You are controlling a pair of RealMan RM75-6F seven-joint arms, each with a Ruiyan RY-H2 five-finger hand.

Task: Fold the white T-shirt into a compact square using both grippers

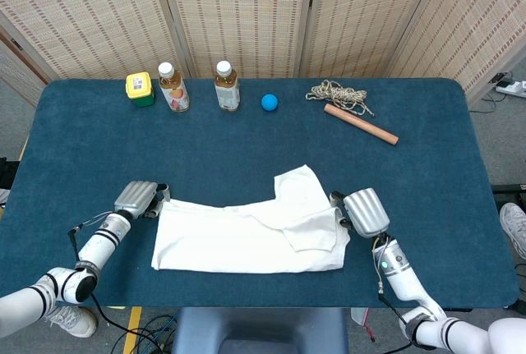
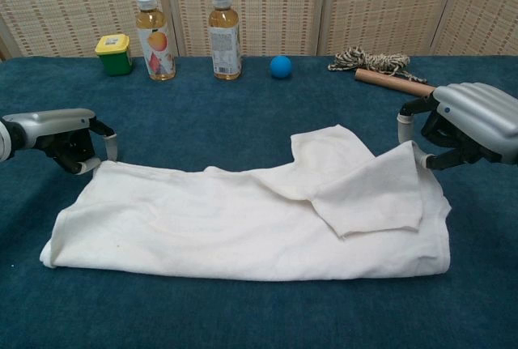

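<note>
The white T-shirt (image 1: 246,239) (image 2: 243,223) lies as a wide folded band across the near half of the blue table (image 1: 246,149). One sleeve (image 1: 300,186) pokes out at the back. My left hand (image 1: 138,199) (image 2: 61,134) sits low at the shirt's back left corner and pinches it close to the table. My right hand (image 1: 364,213) (image 2: 469,122) holds the shirt's right edge, lifted a little off the table. From it a flap (image 2: 372,191) drapes down over the band.
Along the far edge stand a yellow-lidded green jar (image 1: 140,89), two drink bottles (image 1: 173,86) (image 1: 226,85), a blue ball (image 1: 269,102), a coil of rope (image 1: 339,94) and a wooden stick (image 1: 360,123). The near table edge runs just below the shirt.
</note>
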